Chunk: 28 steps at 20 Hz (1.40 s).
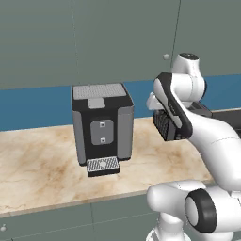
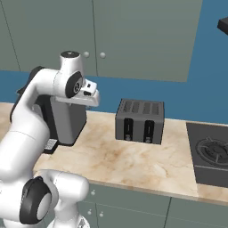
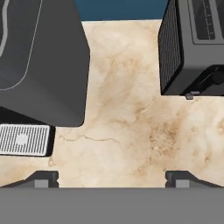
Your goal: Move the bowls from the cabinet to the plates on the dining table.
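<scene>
A: Jaws?
B: Gripper (image 3: 112, 178) spread wide, nothing held, pointing down at bare marble worktop (image 3: 131, 127) between coffee machine (image 1: 102, 127) on the left and toaster (image 2: 140, 120) on the right.
A: Bowls?
B: Can't see them. Cabinet (image 2: 142, 38) is up on the wall above and beyond the jaws, doors closed, so the bowls are probably inside; long axis can't be judged. One arm only.
A: Writing, brands?
B: None readable.
</scene>
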Tool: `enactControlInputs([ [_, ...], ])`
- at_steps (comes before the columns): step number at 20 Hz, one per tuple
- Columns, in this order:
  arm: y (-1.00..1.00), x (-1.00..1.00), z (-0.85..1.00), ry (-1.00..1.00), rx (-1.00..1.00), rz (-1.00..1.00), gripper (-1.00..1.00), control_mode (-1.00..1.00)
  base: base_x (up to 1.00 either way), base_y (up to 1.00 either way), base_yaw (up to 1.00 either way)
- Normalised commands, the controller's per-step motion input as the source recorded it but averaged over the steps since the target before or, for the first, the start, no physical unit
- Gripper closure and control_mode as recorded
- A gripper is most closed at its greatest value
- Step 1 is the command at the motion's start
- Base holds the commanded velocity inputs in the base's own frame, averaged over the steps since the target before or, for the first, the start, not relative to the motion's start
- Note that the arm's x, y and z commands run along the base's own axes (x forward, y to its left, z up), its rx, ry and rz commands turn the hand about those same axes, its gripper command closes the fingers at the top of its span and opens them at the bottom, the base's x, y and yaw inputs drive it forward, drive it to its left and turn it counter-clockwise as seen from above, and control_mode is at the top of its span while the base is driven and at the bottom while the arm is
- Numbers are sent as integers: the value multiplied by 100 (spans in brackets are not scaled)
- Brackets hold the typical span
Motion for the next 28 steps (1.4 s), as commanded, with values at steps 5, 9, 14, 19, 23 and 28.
enactControlInputs([
  [5, -27, -14, 10, -6, 0, -1, -100, -100, 0, 0, 0],
  [9, -34, -12, 13, -4, 3, 0, -100, -100, 0, 0, 0],
  [14, -28, -2, 19, -6, 9, -2, -100, -100, 0, 0, 0],
  [19, -16, 0, 23, -5, 11, -4, -100, -100, 0, 0, 0],
  [23, -13, 2, 27, -4, 10, -4, -100, -100, 0, 0, 0],
  [28, -10, 4, 24, -9, 8, -3, -100, -100, 0, 0, 0],
])
